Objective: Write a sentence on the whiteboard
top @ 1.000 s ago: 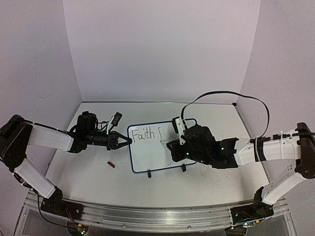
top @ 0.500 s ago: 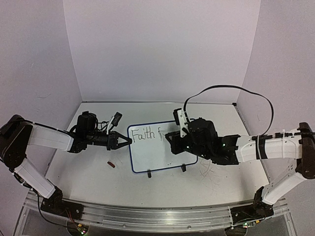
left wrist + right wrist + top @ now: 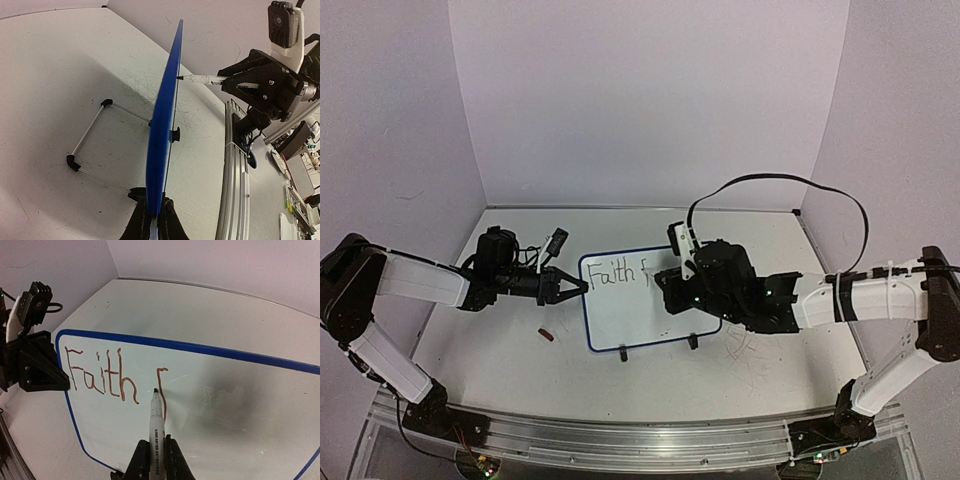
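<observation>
The whiteboard [image 3: 625, 315] stands upright on the table, its blue rim [image 3: 200, 347] showing in the right wrist view. My left gripper [image 3: 582, 289] is shut on the board's left edge; the left wrist view shows the board edge-on [image 3: 165, 125] between those jaws [image 3: 155, 220]. The sentence reads "Faith" [image 3: 102, 377] plus the stem of an "f" [image 3: 162, 390]. My right gripper [image 3: 157, 460] is shut on a white marker [image 3: 156, 425]. The marker's dark tip meets the board just left of that stem. From above, the right gripper [image 3: 665, 285] covers the board's right part.
A small red-brown cap [image 3: 547, 335] lies on the table left of the board. The board's wire stand [image 3: 92, 127] reaches out behind it, and two black feet [image 3: 623, 352] sit at its lower edge. A black cable [image 3: 770, 185] loops above the right arm. Walls close in behind and on both sides.
My right gripper has moved up and to the left across the board with the marker. The left arm and the board have stayed put.
</observation>
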Robot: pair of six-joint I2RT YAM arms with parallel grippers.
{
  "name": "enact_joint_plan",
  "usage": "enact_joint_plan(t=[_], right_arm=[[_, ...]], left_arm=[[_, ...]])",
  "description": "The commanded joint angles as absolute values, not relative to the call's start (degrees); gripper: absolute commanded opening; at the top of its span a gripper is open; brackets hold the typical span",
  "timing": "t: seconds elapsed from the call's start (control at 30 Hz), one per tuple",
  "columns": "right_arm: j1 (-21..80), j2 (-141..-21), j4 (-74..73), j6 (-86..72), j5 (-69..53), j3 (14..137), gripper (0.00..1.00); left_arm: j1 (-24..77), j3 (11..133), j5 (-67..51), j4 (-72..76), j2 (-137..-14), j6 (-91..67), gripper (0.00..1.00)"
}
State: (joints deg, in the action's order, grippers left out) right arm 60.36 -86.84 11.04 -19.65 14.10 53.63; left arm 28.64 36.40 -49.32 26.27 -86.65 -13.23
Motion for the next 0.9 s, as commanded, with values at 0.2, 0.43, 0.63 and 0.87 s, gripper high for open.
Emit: enact_joint_plan(t=[0.2,0.43,0.63,0.87], right_arm=[[60.25,-87.46,7.71,-21.52,20.37,56.93,0.0],[60.22,-84.2,6.18,-22.11,21.98,55.43,0.0],[59.79,-80.34,9.05,-21.62,19.97,51.87,0.0],[58.96,-84.14,10.2,-20.83,15.56,53.95,0.0]], left_arm=[[29.37,38.73,-48.63,24.29,-86.84,-11.17,0.0],[29.37,38.76,-48.6,24.08,-86.92,-10.99,0.0],[29.42,38.84,-48.48,23.91,-87.08,-10.99,0.0],[29.37,38.88,-48.54,23.65,-86.91,-10.99,0.0]])
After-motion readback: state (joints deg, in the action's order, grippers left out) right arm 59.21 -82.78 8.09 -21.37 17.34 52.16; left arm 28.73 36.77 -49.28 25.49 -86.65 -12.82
